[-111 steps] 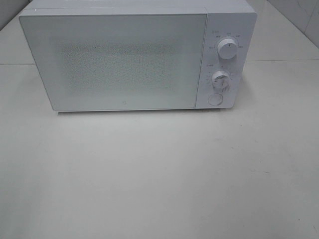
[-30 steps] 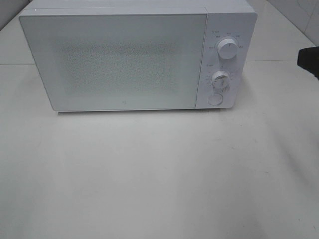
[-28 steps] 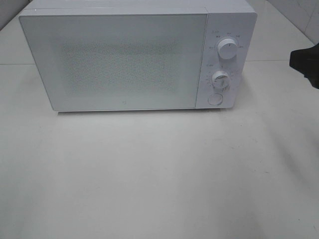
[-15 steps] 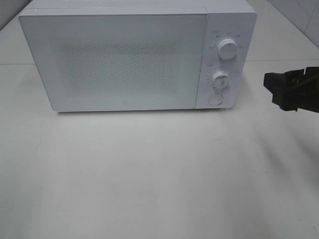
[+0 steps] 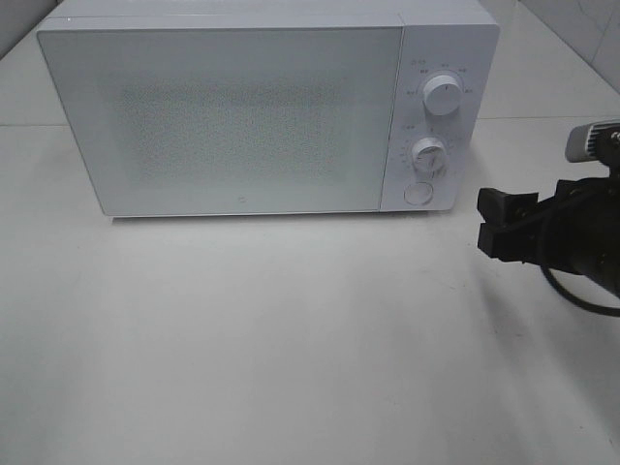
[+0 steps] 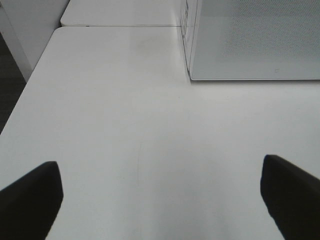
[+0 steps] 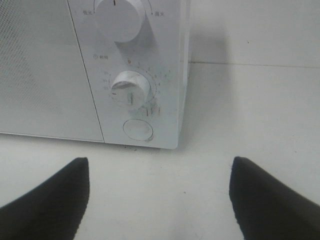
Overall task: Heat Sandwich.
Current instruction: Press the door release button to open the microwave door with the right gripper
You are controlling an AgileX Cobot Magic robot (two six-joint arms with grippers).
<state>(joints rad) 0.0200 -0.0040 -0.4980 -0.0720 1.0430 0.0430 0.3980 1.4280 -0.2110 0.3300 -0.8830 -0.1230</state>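
Observation:
The sandwich is out of view in every frame. A white microwave (image 5: 242,116) stands at the back of the table with its door shut. Its control panel carries an upper knob (image 5: 442,97), a lower timer knob (image 5: 427,155) and a round button (image 5: 418,193). My right gripper (image 5: 492,223) hovers open and empty just right of the panel's lower corner, pointing forward. In the right wrist view its fingers (image 7: 50,200) frame the timer knob (image 7: 131,88) and the button (image 7: 138,129) from a short distance. My left gripper (image 6: 160,170) is open over bare table, left of the microwave's front corner (image 6: 192,75).
The white table (image 5: 291,339) stretches in front of the microwave. Its left edge drops to a dark floor (image 6: 7,100) in the left wrist view. A seam between two tabletops (image 6: 120,26) runs behind. Tiled wall rises at the back right (image 5: 581,29).
My right gripper has come in from the right edge and moved left and lower, ending close to the microwave's control panel. The microwave has not moved.

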